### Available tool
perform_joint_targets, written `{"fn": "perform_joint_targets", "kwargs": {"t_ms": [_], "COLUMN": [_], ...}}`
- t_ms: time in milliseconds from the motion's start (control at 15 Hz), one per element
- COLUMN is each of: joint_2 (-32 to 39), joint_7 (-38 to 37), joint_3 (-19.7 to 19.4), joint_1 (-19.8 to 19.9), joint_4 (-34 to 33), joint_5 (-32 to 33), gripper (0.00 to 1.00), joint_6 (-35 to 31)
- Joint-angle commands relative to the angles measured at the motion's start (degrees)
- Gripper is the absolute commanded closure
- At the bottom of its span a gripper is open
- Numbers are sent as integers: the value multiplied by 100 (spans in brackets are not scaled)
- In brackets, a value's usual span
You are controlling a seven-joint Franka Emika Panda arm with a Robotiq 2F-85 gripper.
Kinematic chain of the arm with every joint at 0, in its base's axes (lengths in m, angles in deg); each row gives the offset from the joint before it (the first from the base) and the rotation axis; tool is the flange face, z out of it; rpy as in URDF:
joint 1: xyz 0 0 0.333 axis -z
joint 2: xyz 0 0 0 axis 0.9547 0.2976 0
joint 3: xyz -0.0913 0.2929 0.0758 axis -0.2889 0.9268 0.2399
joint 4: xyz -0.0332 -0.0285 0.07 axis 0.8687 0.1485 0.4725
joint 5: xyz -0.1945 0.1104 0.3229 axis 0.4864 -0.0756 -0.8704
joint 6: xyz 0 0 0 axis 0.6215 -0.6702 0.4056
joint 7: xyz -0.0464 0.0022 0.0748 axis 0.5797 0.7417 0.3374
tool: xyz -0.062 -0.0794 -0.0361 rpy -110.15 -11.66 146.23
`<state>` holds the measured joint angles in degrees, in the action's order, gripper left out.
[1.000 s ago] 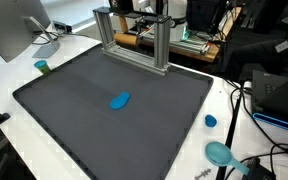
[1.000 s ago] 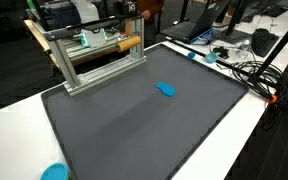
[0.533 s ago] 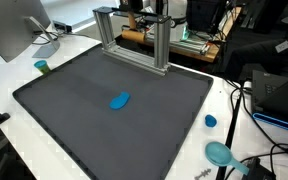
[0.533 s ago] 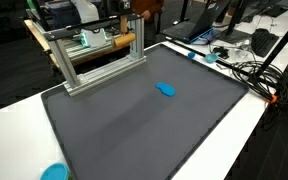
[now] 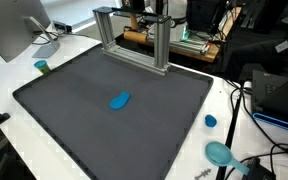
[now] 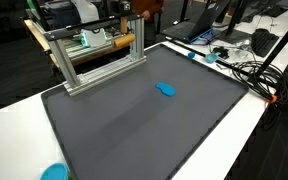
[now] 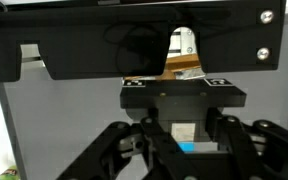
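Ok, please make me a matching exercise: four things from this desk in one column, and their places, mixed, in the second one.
Things
1. blue object
2. metal frame
3. small blue cap
4. monitor

Places
A. on the white table, just beside the mat
B. upright along one edge of the mat
C. behind a teal cup
D. lying in the middle of the dark mat

Pairs: 1-D, 2-B, 3-A, 4-C

White table (image 5: 2, 88), dark mat (image 5: 84, 80) (large), metal frame (image 5: 166, 50), blue lid (image 5: 211, 121)
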<state>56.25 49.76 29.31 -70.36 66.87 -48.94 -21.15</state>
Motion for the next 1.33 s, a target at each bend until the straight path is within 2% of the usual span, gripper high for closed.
{"fn": "perform_joint_targets", "kwargs": {"t_ms": [0, 267, 733, 800, 867, 1133, 1267], "joint_2": [-285, -434, -746, -765, -766, -801, -839], "joint_7": [113, 106, 554, 612, 643, 667, 616], "joint_3": [-9, -8, -72, -84, -96, -113, -130], "joint_1": [-122, -173, -240, -253, -258, -246, -213], "joint_4": [187, 422, 783, 811, 819, 823, 823], "joint_5": [-69, -61, -110, -138, -165, -174, -161], "gripper": [78, 78, 78, 48, 27, 2, 0], "joint_6": [97, 149, 258, 276, 309, 369, 359]}}
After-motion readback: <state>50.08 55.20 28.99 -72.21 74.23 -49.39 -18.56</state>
